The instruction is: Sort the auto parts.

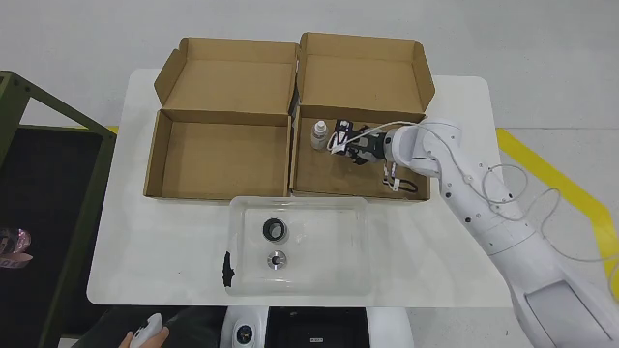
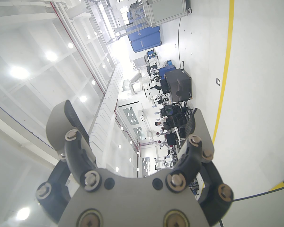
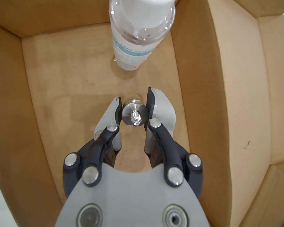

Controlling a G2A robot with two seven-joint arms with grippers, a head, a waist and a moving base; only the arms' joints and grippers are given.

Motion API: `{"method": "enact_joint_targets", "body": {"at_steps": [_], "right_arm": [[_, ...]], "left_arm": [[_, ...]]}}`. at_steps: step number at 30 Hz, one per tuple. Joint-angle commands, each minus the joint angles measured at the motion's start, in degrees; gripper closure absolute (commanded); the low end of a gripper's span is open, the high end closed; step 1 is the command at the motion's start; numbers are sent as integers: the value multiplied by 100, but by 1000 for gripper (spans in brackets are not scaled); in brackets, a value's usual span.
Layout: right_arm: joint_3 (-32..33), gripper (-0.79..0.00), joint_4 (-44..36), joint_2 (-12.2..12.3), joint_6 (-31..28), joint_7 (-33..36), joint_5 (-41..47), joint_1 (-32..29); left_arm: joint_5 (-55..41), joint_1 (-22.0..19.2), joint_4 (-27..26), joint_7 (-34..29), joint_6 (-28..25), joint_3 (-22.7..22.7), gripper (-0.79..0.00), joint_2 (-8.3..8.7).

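Observation:
My right gripper is opening around a small silver metal part with a threaded stud, low inside the right cardboard box. In the top view that gripper sits over the box's left half, close to a clear bottle with a white cap. The bottle stands upright on the box floor just beyond the fingertips. A clear plastic tray at the table's front holds a black ring part and a silver round part. My left gripper is open, pointing up at the room.
An empty cardboard box with its lid open stands left of the right box. A small black object lies at the tray's front left corner. A dark green cart stands off the table's left edge.

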Motion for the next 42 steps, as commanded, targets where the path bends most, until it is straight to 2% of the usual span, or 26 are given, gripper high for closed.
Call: {"method": "enact_joint_targets", "body": {"at_steps": [1,4,9,14,24,29,35,42], "right_arm": [[-16,-268,24,-11,5,-23,-14,17],[-43,-277,54,-29,10,-45,-24,33],[60,-342,-98,-15,28,-131,18,-1],[392,-345,-559,94,-60,-87,96,-228],[1142,-360,-1949,354,-243,29,265,-1105],[1323,-369,-2604,437,-265,-178,318,-1670],[1349,-363,-3287,488,-167,-504,137,-2202],[1069,-372,-3829,488,-71,-658,-177,-2552]], "left_arm": [[0,0,0,0,0,0,-785,0],[0,0,0,0,0,0,-785,0],[0,0,0,0,0,0,-785,0],[0,0,0,0,0,0,-785,0],[0,0,0,0,0,0,-785,0],[0,0,0,0,0,0,-785,0],[0,0,0,0,0,0,-785,0],[0,0,0,0,0,0,-785,0]]}}
